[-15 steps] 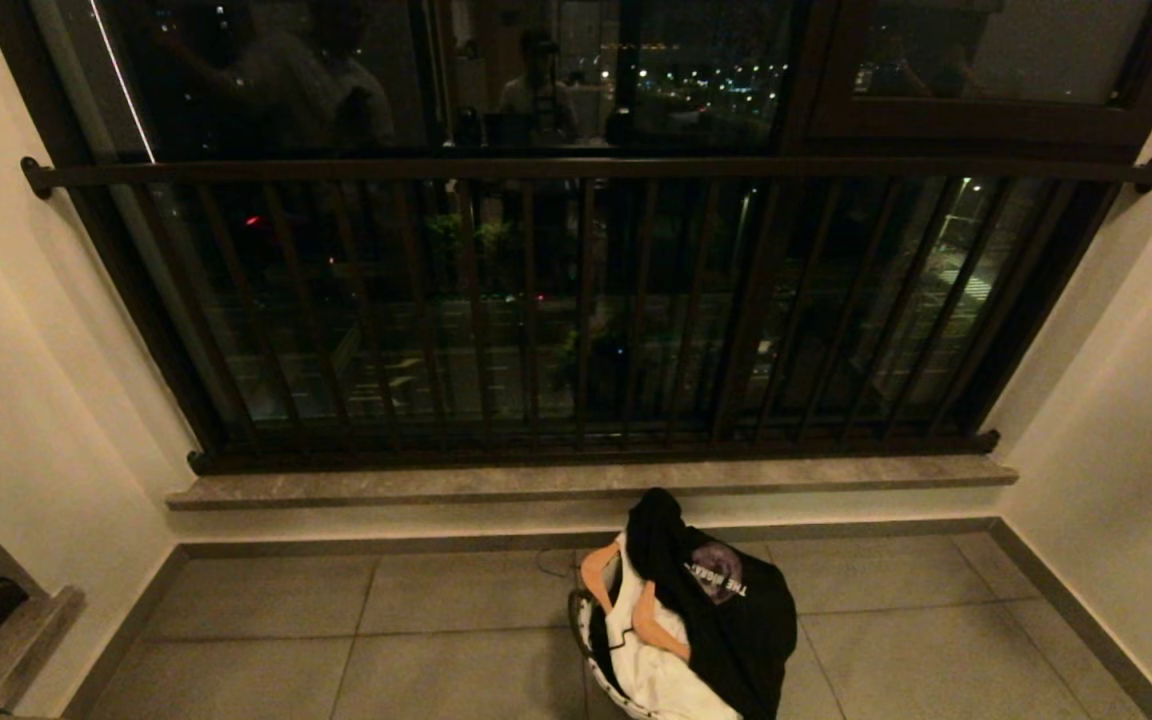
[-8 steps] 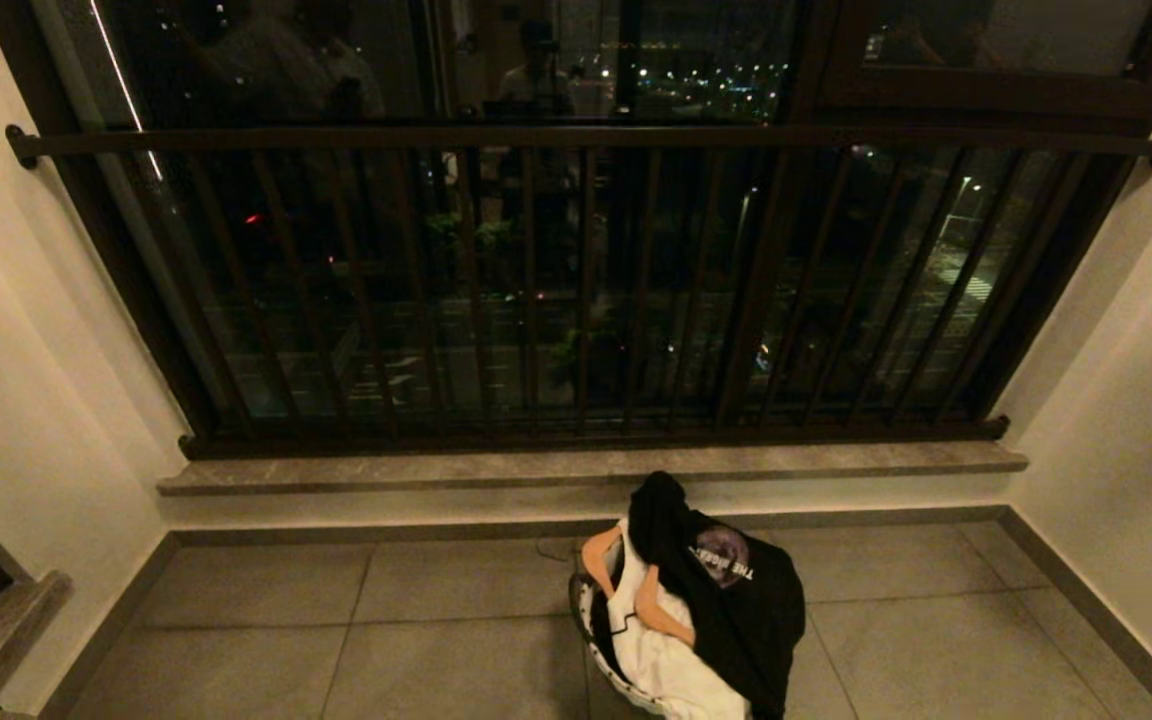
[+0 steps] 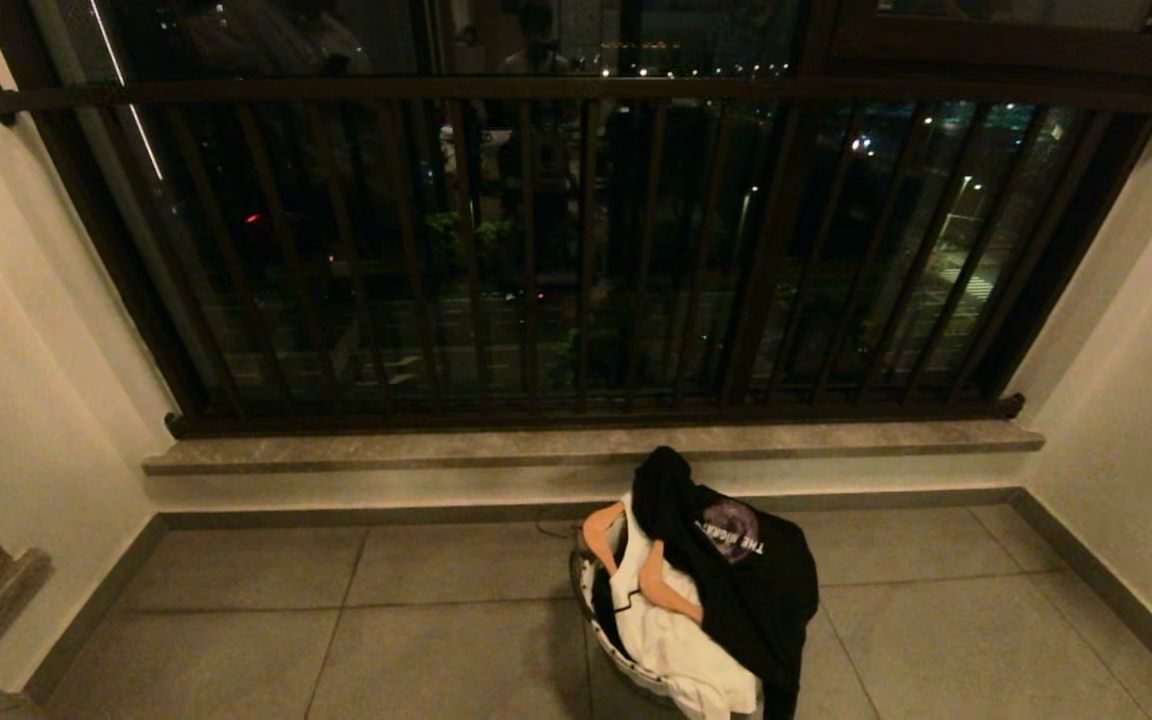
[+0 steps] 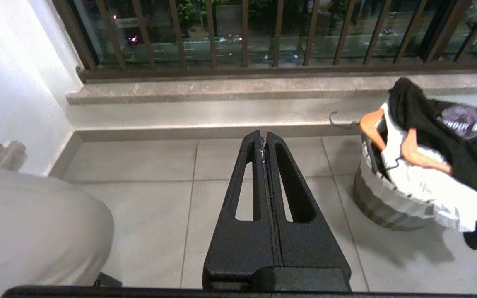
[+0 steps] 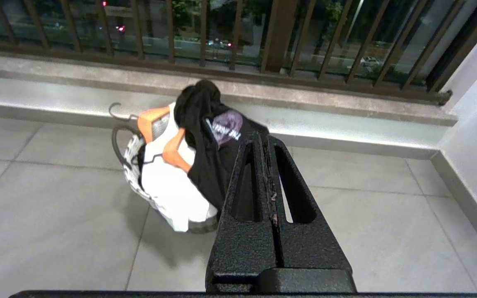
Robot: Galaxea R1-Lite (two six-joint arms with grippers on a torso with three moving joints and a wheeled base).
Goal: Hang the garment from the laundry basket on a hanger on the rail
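Laundry basket (image 3: 604,640) on the tiled floor (image 3: 236,640) under the window, heaped with clothes.

A black T-shirt (image 3: 746,590) with a round print lies over the top, a white garment (image 3: 671,640) spills over the near rim, and two orange-tan hangers (image 3: 661,595) poke out between them — one metal hook (image 5: 116,111) juts toward the stone sill (image 3: 586,445). Behind the sill stands the dark barred guard railing (image 3: 576,250). Both grippers hang above the floor, well apart from the basket — left gripper (image 4: 263,138) and right gripper (image 5: 262,142) each pressed fully closed, holding nothing.
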